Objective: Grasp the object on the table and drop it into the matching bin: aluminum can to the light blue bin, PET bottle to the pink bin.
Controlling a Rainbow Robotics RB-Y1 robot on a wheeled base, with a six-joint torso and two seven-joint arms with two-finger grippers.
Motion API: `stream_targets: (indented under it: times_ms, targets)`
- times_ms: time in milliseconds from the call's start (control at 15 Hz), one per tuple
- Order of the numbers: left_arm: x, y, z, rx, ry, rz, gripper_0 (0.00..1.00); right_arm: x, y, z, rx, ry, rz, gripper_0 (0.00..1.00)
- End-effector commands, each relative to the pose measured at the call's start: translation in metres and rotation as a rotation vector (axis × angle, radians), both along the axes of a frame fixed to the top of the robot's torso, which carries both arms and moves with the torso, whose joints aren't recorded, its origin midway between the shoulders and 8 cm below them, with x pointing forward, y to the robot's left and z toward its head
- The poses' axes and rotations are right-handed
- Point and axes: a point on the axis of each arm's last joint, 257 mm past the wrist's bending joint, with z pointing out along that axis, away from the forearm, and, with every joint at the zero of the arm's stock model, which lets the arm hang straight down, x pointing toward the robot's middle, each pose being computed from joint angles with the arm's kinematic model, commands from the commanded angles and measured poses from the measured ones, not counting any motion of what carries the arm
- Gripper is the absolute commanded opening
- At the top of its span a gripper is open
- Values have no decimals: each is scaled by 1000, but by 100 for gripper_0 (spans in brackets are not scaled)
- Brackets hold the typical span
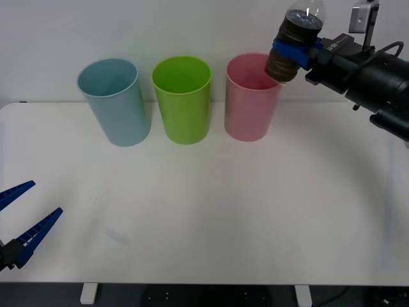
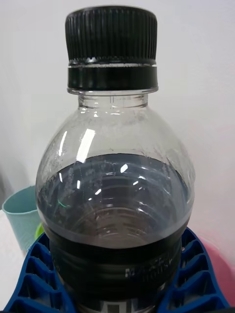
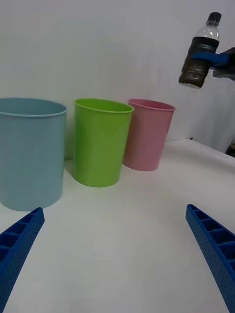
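Note:
My right gripper is shut on the PET bottle, a small clear bottle with a black cap and dark lower body, held in the air just right of and above the rim of the pink bin. Up close, the PET bottle sits between the blue ribbed fingers. From the left wrist, the PET bottle hangs tilted, high above and beside the pink bin. The light blue bin stands at the far left of the row. My left gripper is open, well above the table's near left edge.
A green bin stands between the light blue bin and the pink bin near the back of the white table. A white wall rises right behind the bins. The broad front of the tabletop lies bare.

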Motion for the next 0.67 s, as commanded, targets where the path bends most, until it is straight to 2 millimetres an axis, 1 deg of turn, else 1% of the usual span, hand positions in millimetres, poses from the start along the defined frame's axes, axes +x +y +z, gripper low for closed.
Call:
stream_targets:
  times_ms: [67, 267, 400, 467, 667]
  targets:
    - [0, 0, 0, 0, 0, 0, 100, 24, 7, 4, -10, 2, -22, 0]
    - [0, 0, 0, 0, 0, 0, 100, 52, 12, 1, -18, 11, -72, 0]
    - [0, 0, 0, 0, 0, 0, 100, 66, 16, 2, -17, 8, -112, 0]
    - [0, 0, 0, 0, 0, 0, 100, 75, 19, -1, -16, 14, -136, 0]
    - [0, 0, 0, 0, 0, 0, 100, 90, 26, -8, -21, 23, -179, 0]
